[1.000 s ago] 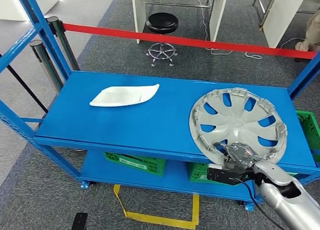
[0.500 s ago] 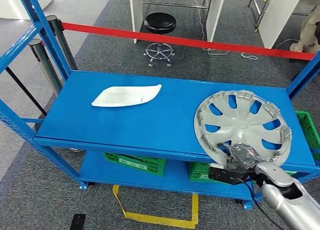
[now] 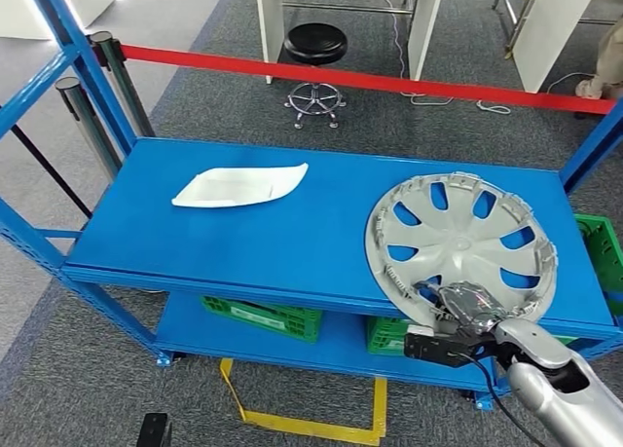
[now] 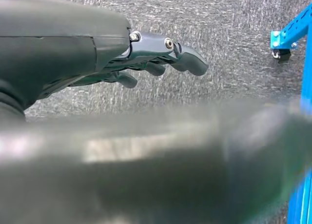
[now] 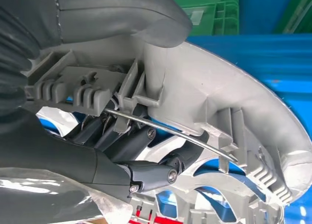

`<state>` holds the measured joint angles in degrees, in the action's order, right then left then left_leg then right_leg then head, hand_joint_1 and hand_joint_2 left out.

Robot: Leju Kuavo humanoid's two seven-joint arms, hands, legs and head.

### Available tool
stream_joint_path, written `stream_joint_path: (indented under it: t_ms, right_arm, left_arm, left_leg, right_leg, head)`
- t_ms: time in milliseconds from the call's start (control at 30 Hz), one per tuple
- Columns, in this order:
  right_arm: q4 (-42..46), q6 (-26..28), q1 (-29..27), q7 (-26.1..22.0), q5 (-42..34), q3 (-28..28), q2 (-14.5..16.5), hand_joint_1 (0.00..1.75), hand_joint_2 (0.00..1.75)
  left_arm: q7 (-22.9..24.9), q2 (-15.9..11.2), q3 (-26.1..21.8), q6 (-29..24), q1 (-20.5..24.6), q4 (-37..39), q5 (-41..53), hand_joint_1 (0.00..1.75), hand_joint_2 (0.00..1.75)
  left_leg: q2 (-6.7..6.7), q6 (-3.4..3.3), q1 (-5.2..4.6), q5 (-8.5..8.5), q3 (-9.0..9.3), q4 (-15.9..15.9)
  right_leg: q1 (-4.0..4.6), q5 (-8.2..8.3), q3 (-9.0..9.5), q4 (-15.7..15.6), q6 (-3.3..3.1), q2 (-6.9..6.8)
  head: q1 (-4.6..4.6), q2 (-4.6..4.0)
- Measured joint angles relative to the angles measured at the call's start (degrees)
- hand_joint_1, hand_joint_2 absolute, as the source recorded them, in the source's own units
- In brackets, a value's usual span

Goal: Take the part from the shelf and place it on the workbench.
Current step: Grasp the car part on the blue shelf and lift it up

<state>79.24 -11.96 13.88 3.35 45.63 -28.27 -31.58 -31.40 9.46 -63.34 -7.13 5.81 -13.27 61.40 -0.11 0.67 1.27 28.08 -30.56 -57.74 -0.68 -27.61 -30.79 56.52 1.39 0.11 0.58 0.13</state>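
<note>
Blue shelf (image 3: 294, 242): right hand (image 3: 459, 306) grips hubcap (image 3: 461, 244) rim.

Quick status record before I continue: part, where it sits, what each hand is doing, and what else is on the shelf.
part: silver wheel cover, inner side up
location: right end of the blue shelf's top deck, near rim overhanging the front edge
right hand: grips the cover's near rim; in the right wrist view the thumb lies over the rim and the fingers reach through the spokes
left hand: holds nothing, fingers extended over grey carpet
also on the deck: white plastic trim piece, left side
lower shelf: green crates
</note>
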Motion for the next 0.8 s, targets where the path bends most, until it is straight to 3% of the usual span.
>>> stream_joint_path:
  t_ms: [67,133,167,200,233,333,400,467,533,567,633,667,700,733,800]
  right_arm:
    - [0.2,-0.1,0.1,-0.2,-0.1,-0.1,0.0,1.75,1.75]
    - [0.2,-0.1,0.1,-0.3,-0.2,-0.2,0.0,1.75,1.75]
    - [0.2,-0.1,0.1,-0.3,-0.2,-0.3,0.0,1.75,1.75]
    - [0.2,-0.1,0.1,-0.3,-0.2,-0.4,0.0,1.75,1.75]
    - [0.2,-0.1,0.1,-0.3,-0.2,-0.4,0.0,1.75,1.75]
    - [0.2,-0.1,0.2,-0.6,-0.6,-0.4,0.0,1.75,1.75]
    - [0.2,-0.2,0.5,-0.9,-1.0,-0.4,-0.1,1.75,1.75]
    - [0.2,-0.3,0.7,-1.1,-1.4,-0.4,-0.3,1.75,1.75]
    - [0.3,-0.4,0.8,-1.3,-1.7,-0.5,-0.5,1.75,1.75]
    - [0.3,-0.4,0.9,-1.4,-1.8,-0.6,-0.7,1.75,1.75]
    - [0.4,-0.4,1.0,-1.6,-2.0,-0.9,-0.8,1.75,1.75]
    - [0.5,-0.3,1.0,-1.7,-2.1,-1.1,-0.8,1.75,1.75]
    - [0.5,-0.1,1.0,-1.8,-2.2,-1.3,-0.8,1.75,1.75]
    - [0.6,0.2,1.1,-2.0,-2.3,-1.4,-0.8,1.75,1.75]
    - [0.9,0.8,1.1,-2.3,-2.4,-1.8,-0.7,1.75,1.75]
  left_arm:
    - [-0.1,0.0,0.0,0.4,0.0,0.0,0.0,0.0,1.75]
    - [-0.2,-0.1,0.0,1.1,0.1,0.0,-0.1,0.0,1.75]
    - [-0.3,-0.1,0.0,1.4,0.0,0.0,-0.1,0.0,1.75]
    - [-0.3,-0.1,0.0,1.7,-0.1,0.0,-0.2,0.0,1.75]
    - [-0.3,-0.2,0.0,1.9,-0.1,0.0,-0.2,0.0,1.75]
    - [-0.4,-0.3,0.0,2.4,-0.1,0.0,-0.2,0.0,1.75]
    - [-0.4,-0.4,0.0,2.4,-0.1,0.0,-0.3,0.0,1.75]
    - [-0.3,-0.4,-0.1,1.5,0.0,0.0,-0.6,0.0,1.75]
    - [-0.1,-0.4,-0.2,0.8,0.1,0.0,-1.0,0.0,1.75]
    - [-0.1,-0.4,-0.2,0.7,0.2,0.0,-1.1,0.0,1.75]
    - [0.0,-0.4,-0.2,0.6,0.3,0.0,-1.3,0.0,1.75]
    - [0.1,-0.3,-0.3,0.5,0.3,0.0,-1.4,0.0,1.75]
    - [0.2,-0.3,-0.4,0.3,0.3,0.0,-1.4,0.0,1.75]
    - [0.3,-0.2,-0.5,0.1,0.3,0.0,-1.4,0.0,1.75]
    - [0.5,-0.1,-0.7,-0.1,0.3,0.0,-1.4,0.0,1.75]
  left_leg:
    - [-0.01,0.38,0.06,2.51,-1.63,-3.9]
    - [-0.01,0.46,-0.01,6.13,-4.93,-11.3]
    - [-0.01,0.48,-0.03,7.15,-6.3,-14.3]
    - [-0.01,0.48,-0.04,7.05,-6.89,-15.6]
    - [-0.01,0.43,-0.03,5.85,-6.54,-14.7]
    - [0.0,0.03,-0.03,0.49,-2.03,-4.6]
    - [0.0,-0.36,-0.15,-0.14,-0.52,-0.9]
    - [0.01,-0.96,-0.25,-0.05,-0.57,-0.5]
    - [0.07,-1.68,-0.17,-0.39,-0.61,-0.1]
    - [0.1,-1.98,-0.11,-0.57,-0.68,0.0]
    - [0.13,-2.26,-0.2,-0.7,-0.93,0.0]
    - [0.13,-2.29,-0.25,-0.71,-1.0,0.0]
    - [0.12,-2.3,-0.28,-0.71,-1.01,0.0]
    - [0.1,-2.29,-0.28,-0.69,-0.98,-0.1]
    - [0.01,-2.13,-0.21,-0.55,-0.83,-0.1]
  right_leg:
    - [-0.13,0.22,0.11,-0.2,-0.7,-0.22]
    - [-0.05,0.18,0.07,-0.2,-1.06,-0.39]
    - [-0.01,0.15,0.05,-0.2,-1.12,-0.42]
    - [0.02,0.14,0.06,-0.2,-1.13,-0.41]
    - [0.03,0.12,0.09,-0.2,-1.11,-0.38]
    - [0.14,-0.09,0.1,0.2,-0.76,-0.21]
    - [0.33,-0.13,-0.21,0.4,-0.13,0.0]
    - [0.28,0.02,-0.43,0.3,0.54,0.12]
    - [0.09,-0.92,-1.22,1.4,1.1,0.06]
    - [0.03,-2.25,-2.35,3.6,1.32,0.03]
    - [-0.03,-5.78,-6.05,11.1,1.65,-0.03]
    - [-0.04,-6.94,-7.87,14.7,1.75,-0.03]
    - [-0.04,-7.1,-8.97,16.7,1.81,-0.03]
    - [-0.07,-6.13,-9.02,16.5,1.83,-0.04]
    - [-0.24,-2.01,-6.13,9.9,1.77,-0.05]
  head:
    - [-0.21,0.0]
    - [-0.37,0.0]
    - [-0.36,0.0]
    - [-0.36,0.0]
    - [-0.36,0.0]
    - [-0.37,0.0]
    - [-0.33,0.0]
    - [-0.28,0.0]
    - [-0.12,0.0]
    - [0.0,0.0]
    - [0.21,0.0]
    - [0.22,0.0]
    - [0.21,0.0]
    - [0.22,0.0]
    - [0.25,0.0]
